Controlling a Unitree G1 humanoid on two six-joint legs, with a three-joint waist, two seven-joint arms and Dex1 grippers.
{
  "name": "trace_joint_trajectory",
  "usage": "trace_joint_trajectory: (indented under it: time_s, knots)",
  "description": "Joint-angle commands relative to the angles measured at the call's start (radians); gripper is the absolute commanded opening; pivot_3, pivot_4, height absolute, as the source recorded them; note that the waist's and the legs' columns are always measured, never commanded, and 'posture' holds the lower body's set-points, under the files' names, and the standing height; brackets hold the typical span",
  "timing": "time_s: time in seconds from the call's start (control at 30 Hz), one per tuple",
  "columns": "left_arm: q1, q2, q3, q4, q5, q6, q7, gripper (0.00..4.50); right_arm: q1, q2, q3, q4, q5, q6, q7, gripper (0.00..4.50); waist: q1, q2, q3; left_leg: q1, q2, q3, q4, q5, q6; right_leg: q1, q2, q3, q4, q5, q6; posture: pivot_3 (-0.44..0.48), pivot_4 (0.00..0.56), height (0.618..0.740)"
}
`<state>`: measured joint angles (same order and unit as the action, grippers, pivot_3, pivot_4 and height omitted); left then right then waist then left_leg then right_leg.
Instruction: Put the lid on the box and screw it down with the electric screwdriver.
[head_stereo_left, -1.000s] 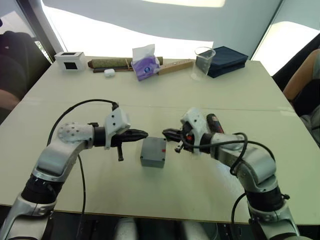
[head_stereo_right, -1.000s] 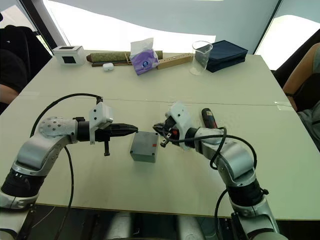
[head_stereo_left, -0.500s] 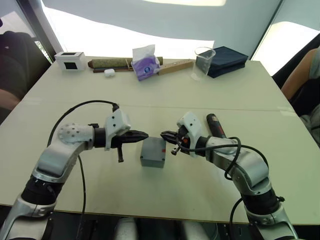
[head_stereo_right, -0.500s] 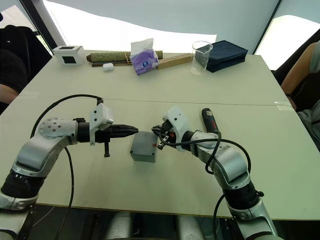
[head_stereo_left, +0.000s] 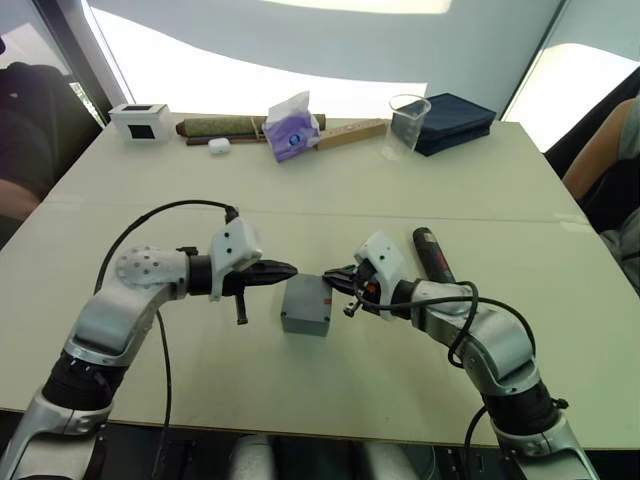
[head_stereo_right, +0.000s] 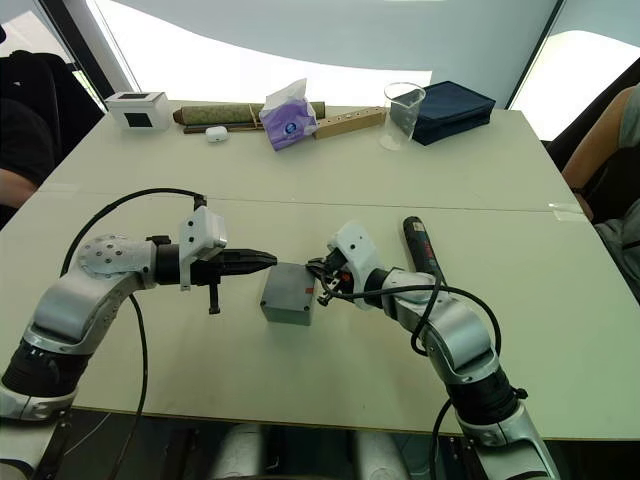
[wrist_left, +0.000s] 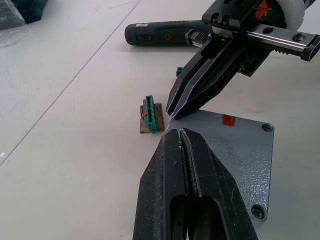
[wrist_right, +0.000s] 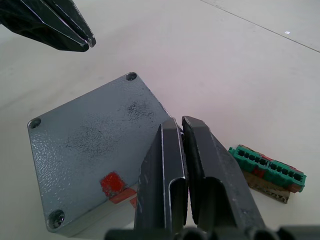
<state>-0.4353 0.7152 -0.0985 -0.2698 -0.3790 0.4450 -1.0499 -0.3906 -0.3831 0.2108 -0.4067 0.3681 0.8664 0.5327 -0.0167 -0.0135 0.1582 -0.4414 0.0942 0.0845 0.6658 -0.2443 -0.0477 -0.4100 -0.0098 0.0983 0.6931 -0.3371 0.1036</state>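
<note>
- The right gripper (head_stereo_right: 318, 272) is now brought lower and closer to the lid (wrist_right: 95, 145) than a second ago; its jaws are pressed together, empty.
- The left gripper (head_stereo_left: 290, 269), likewise closed and empty, is kept just opposite.
- The lid is seated on the box (head_stereo_left: 306, 305) beneath both tips; the electric screwdriver (head_stereo_left: 431, 254) is left behind the right gripper, so screwing is judged still pending.

Head stereo overhead; close wrist views

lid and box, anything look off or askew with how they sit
Nothing stands out. The lid lies flush and square on the box, with screws in the three corners that show. The electric screwdriver lies untouched on the table beyond the right gripper.
</note>
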Motion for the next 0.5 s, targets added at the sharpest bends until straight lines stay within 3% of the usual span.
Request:
trace_joint_trajectory:
  time_s: [0.03,0.3,0.43,0.5]
  knots:
    - [-0.002,0.011,0.012,-0.032,-0.004,-0.013,-0.006,0.0,0.0,-0.016,-0.013,-0.016,0.018,0.021,0.015,1.24,0.0,0.0,0.0,0.0,0.0,0.0,0.0,0.0,0.0,0.0,0.0,0.0,0.0,0.0,0.0,0.0,0.15,0.721]
    - [-0.008,0.002,0.005,-0.051,-0.013,-0.002,-0.007,0.0,-0.061,-0.107,-0.126,-0.097,0.1,0.126,0.048,4.39,0.002,0.0,0.0,0.0,0.0,0.0,0.0,0.0,0.0,0.0,0.0,0.0,0.0,0.0,0.0,0.0,0.15,0.721]
    - [-0.013,-0.005,0.003,-0.069,-0.025,0.005,-0.009,0.0,-0.131,-0.161,-0.214,-0.104,0.153,0.245,0.037,4.49,0.0,0.0,0.0,0.0,0.0,0.0,0.0,0.0,0.0,0.0,0.0,0.0,0.0,0.0,0.0,0.0,0.15,0.721]
    - [-0.021,-0.008,0.007,-0.081,-0.05,0.009,-0.028,0.0,-0.233,-0.248,-0.251,-0.077,0.178,0.407,0.042,4.49,0.001,0.001,0.001,0.0,0.0,0.0,0.0,0.0,0.0,0.0,0.0,0.0,0.0,0.0,0.0,0.0,0.15,0.721]
